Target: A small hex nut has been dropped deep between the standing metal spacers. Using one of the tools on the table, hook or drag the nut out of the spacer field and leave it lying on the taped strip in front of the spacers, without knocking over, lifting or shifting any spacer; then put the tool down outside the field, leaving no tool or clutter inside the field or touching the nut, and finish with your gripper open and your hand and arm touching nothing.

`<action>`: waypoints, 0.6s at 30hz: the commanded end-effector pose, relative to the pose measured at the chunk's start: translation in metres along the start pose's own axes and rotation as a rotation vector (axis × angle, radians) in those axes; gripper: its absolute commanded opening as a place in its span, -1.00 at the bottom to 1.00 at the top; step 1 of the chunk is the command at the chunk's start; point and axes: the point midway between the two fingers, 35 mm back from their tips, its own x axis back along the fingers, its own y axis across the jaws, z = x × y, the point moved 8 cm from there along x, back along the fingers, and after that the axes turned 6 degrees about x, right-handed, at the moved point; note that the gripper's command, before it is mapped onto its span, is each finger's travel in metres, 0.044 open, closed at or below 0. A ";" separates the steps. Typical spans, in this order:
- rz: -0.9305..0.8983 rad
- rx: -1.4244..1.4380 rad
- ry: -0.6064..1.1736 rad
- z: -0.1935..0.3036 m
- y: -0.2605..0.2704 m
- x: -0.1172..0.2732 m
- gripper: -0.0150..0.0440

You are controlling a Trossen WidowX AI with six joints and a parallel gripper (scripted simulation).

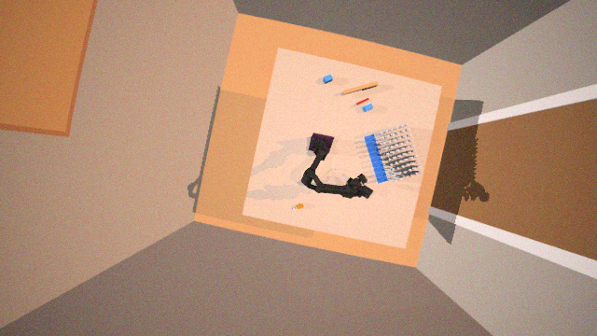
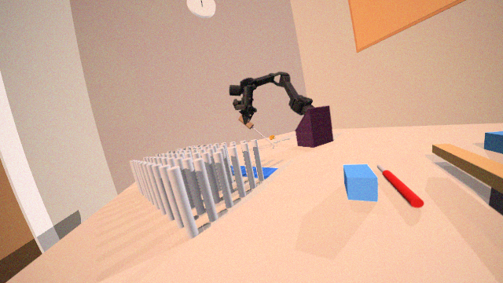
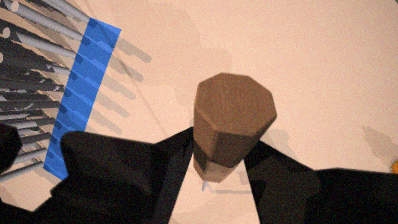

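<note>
1. Hex nut: not discernible; possibly hidden among the spacers (image 1: 408, 125) (image 2: 184, 202) (image 3: 45, 48).
2. Jaws: closed on wooden handle (image 2: 246, 123) (image 3: 232, 107), thin rod (image 2: 262, 134) slanting down.
3. Handle: outside field, above table (image 1: 298, 117) (image 2: 314, 244) (image 3: 310, 75).

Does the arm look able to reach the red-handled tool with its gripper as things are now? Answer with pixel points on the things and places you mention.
Probably not yet: the gripper (image 2: 247, 121) (image 3: 219, 135) is shut on a wooden-handled hooked tool (image 2: 246, 123) (image 3: 235, 105), which would likely have to be put down first.
</note>
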 end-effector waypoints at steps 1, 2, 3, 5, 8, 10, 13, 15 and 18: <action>-0.041 -0.131 0.003 0.002 0.005 0.000 -0.49; -0.050 -0.164 0.004 0.002 0.006 0.001 -0.49; -0.059 -0.197 0.005 0.002 0.008 0.001 -0.49; -0.077 -0.265 0.009 0.003 0.010 0.001 -0.49; -0.103 -0.365 0.017 0.004 0.013 0.001 -0.49; -0.121 -0.432 0.024 0.004 0.015 0.002 -0.49; -0.146 -0.532 0.037 0.005 0.018 0.002 -0.49; -0.163 -0.598 0.047 0.005 0.020 0.003 -0.49; -0.188 -0.698 0.064 0.006 0.024 0.003 -0.49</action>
